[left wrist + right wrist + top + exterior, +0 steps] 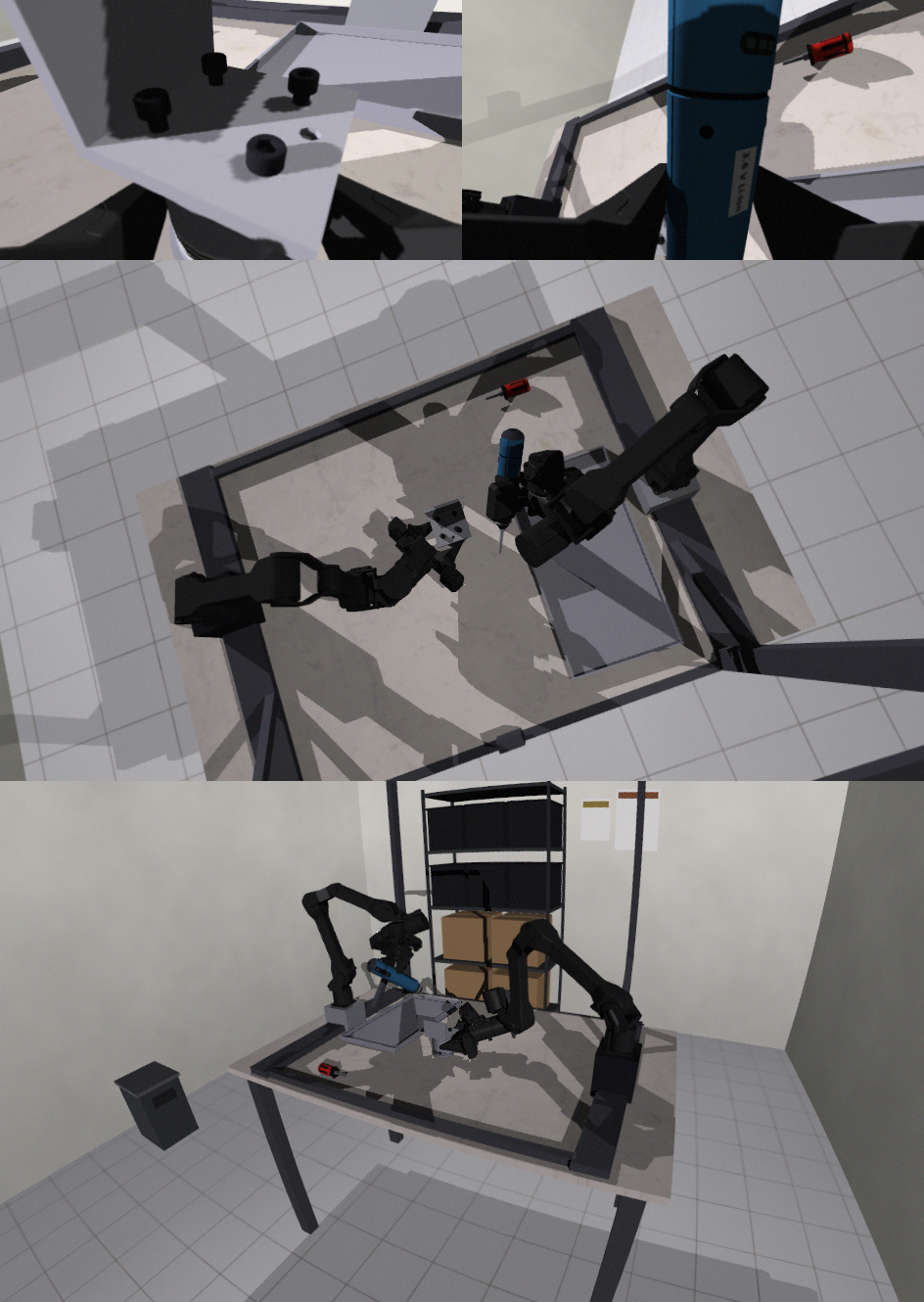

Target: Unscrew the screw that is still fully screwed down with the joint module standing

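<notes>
The grey bracket point(448, 523) sits on top of the joint module point(196, 239), which stands on the table. In the left wrist view four black screws stand in the bracket. The front screw point(264, 153) sits low on the plate, and the three others point(303, 84) point(213, 65) point(153, 107) stand raised. My left gripper point(439, 554) is shut on the joint module below the bracket. My right gripper point(507, 496) is shut on the blue electric screwdriver point(507, 454), which also shows in the right wrist view point(716, 127). It is held in the air to the right of the bracket, with its bit point(501, 541) pointing down and clear of the screws.
A red hand screwdriver point(515, 388) lies on the table near the far frame edge. A grey tray point(601, 564) lies under the right arm. A dark frame borders the table top.
</notes>
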### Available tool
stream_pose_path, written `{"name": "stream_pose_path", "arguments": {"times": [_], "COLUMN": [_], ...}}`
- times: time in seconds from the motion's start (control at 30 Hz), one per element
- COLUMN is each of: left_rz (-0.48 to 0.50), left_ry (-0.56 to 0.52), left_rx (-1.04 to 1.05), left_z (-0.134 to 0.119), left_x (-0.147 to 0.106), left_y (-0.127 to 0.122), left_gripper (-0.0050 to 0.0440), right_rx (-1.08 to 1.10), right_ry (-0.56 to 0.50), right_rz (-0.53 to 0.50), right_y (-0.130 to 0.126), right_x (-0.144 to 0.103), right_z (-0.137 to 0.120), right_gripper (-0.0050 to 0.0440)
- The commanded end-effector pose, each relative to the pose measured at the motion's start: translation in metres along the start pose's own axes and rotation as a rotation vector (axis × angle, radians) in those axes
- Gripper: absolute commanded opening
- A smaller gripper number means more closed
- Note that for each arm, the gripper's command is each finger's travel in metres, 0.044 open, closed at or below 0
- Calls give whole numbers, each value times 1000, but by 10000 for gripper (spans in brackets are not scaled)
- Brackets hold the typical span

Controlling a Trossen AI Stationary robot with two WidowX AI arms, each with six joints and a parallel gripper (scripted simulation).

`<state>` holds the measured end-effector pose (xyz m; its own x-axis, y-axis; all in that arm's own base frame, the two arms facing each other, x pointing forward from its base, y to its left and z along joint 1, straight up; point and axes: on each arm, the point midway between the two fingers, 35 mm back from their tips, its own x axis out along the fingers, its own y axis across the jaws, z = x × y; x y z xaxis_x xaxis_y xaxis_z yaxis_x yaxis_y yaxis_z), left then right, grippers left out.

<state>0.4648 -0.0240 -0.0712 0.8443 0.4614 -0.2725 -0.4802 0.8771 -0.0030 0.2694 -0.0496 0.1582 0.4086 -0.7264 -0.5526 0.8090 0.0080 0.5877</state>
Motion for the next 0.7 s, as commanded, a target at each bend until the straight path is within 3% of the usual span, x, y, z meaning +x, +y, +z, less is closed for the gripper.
{"name": "stream_pose_path", "arguments": {"times": [0.0,0.53,0.67], "left_rz": [-4,-4,-4], "left_ry": [-15,-15,-15], "left_rx": [-13,-13,-13], "left_z": [8,8,8], "left_x": [0,0,0], "left_y": [-3,-3,-3], "left_gripper": [244,244,244], "right_rx": [-78,-519,-521], "right_ry": [-10,-29,-32], "right_rz": [103,291,338], "right_y": [0,-18,-11], "right_x": [-5,1,-1], "right_z": [5,-8,-10], "right_gripper": [161,161,161]}}
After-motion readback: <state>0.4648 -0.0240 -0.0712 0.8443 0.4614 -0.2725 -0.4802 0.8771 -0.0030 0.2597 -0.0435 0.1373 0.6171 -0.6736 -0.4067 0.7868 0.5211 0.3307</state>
